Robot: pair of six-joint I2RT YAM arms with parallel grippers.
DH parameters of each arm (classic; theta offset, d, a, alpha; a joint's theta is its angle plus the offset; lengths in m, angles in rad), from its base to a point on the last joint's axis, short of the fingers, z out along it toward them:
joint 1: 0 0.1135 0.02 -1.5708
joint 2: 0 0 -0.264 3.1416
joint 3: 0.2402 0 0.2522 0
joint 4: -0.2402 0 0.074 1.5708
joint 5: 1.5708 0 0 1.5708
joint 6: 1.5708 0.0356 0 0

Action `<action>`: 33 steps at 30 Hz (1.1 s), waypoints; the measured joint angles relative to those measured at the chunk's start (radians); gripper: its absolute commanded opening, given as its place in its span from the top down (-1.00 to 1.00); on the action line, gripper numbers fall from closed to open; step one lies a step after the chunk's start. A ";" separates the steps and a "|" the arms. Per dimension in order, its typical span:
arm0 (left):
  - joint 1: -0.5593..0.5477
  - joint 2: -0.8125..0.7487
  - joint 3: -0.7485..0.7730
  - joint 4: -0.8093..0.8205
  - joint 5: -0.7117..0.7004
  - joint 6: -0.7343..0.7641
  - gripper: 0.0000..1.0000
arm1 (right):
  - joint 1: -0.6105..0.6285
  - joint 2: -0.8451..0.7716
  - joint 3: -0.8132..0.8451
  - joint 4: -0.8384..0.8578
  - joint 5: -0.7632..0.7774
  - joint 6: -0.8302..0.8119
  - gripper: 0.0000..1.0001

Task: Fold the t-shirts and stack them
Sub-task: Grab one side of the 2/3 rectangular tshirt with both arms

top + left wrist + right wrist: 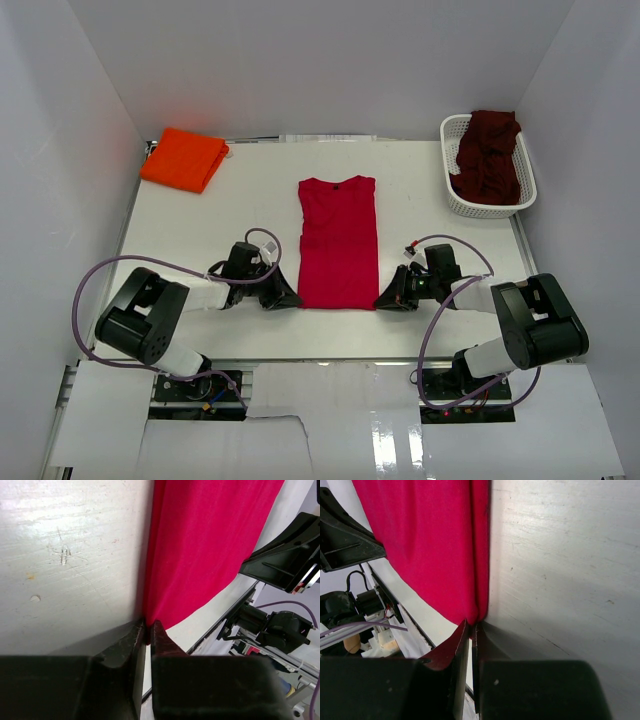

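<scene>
Red shirt (338,240) lies flat mid tabletop (210,220), folded lengthwise into a narrow strip w/ the collar at the far end and the hem toward the arms. Both arms reach in low from either side of the hem.

Left claw (283,297) is at the near-left corner of the red shirt. In the left wrist view its fingers are pressed nearly together (148,626), w/ the corner of the red cloth (200,545) pinched in the thin gap, right down at tabletop level (75,555).

Right claw (385,300) is at the near-right corner, mirror pose. In the right wrist view its jaws are pressed tight (472,625) on the folded edge of the red shirt (430,545), tips touching the tabletop (560,555).

Orange shirt (184,158) sits folded at the far-left corner, well apart from the red one. Maroon shirt (489,155) is bunched up, unfolded, in a white lattice basket (470,207) at the far-right corner, part of it spilling over the far rim.
</scene>
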 measured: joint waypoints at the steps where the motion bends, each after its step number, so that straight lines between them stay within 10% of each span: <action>1: 0.000 0.002 0.000 0.001 0.001 0.003 0.89 | 0.000 0.000 0.000 0.000 0.000 0.000 0.85; 33: -0.114 -0.215 -0.027 -0.206 0.000 -0.040 1.00 | 0.035 -0.320 -0.029 -0.375 0.024 -0.085 0.85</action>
